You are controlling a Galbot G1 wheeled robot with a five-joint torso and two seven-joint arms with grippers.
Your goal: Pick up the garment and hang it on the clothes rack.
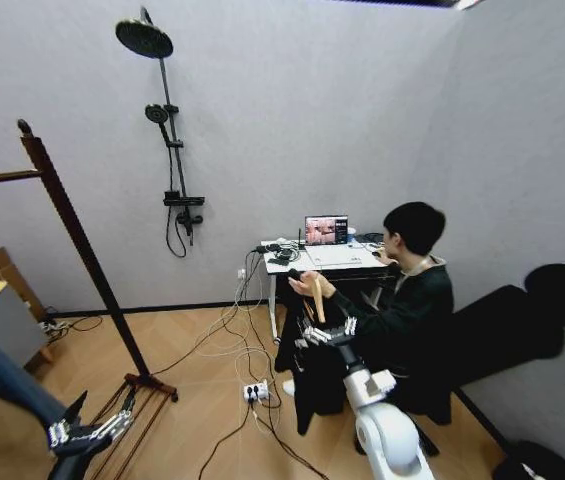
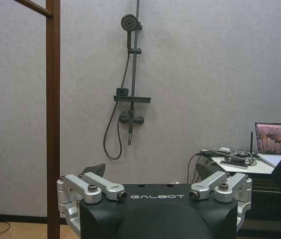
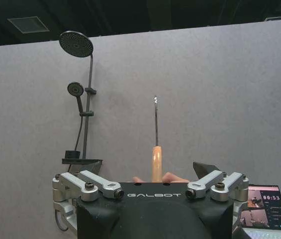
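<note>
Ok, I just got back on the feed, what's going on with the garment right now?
A seated person's hand holds the garment up by its wooden hanger, in front of the right gripper, whose open fingers are still short of the hanger. The left gripper is held level in the air, open. Nothing hangs on the part of the rail that shows.

Even, soft indoor light fills my views; the grey wall (image 1: 292, 120) is evenly lit, without glare. My head view bends the clothes rack (image 1: 82, 250) at its edge. Shadows stay faint.
</note>
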